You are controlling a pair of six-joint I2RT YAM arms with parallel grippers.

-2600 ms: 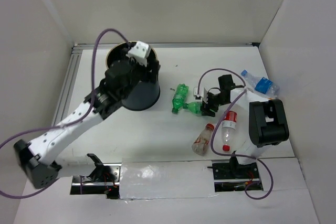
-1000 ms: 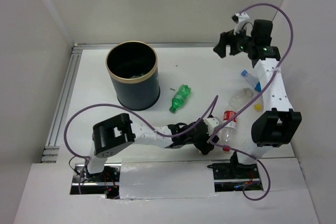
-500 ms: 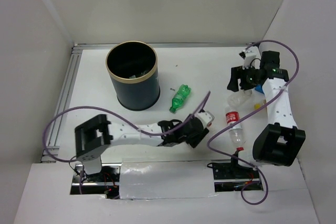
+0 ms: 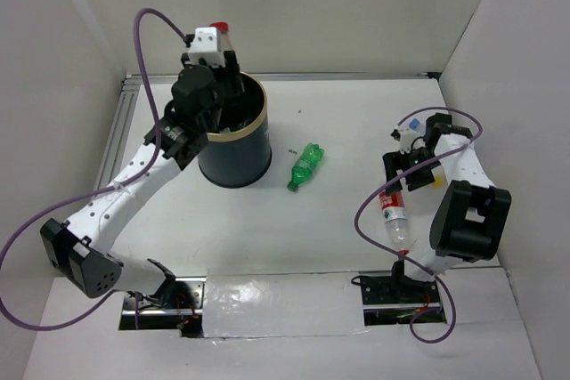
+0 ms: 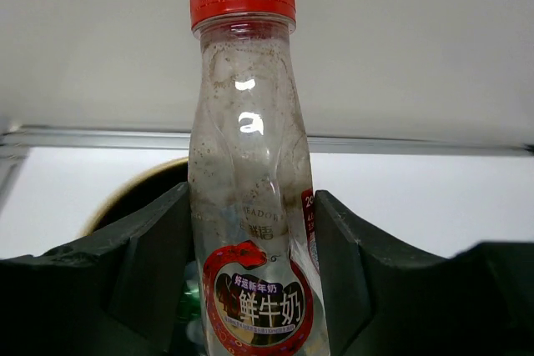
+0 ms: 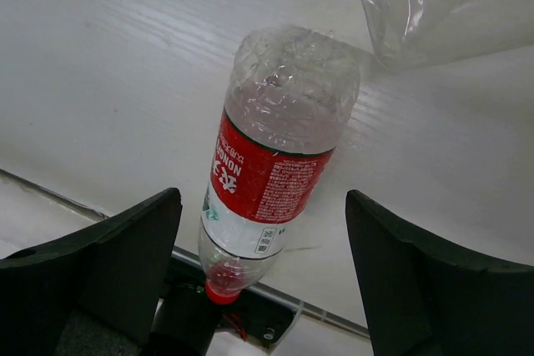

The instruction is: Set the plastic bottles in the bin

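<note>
My left claw [image 5: 250, 206] grips one red-capped bottle [image 5: 242, 106] above the rim of the single bin [image 4: 239, 157]. My right claw [image 6: 260, 206] hangs spread wide over one red-labelled bottle [image 6: 271, 172] on the table [image 4: 347, 113]; one green bottle [image 4: 306, 165] lies near the bin.

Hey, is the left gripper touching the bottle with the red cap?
Touching. The left wrist view shows the left gripper with both fingers pressed against the sides of the red-capped bottle, with no gap on either side.

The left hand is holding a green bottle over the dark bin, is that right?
Not green. The left wrist view shows the left hand holding a see-through red-capped bottle over the dark bin.
</note>
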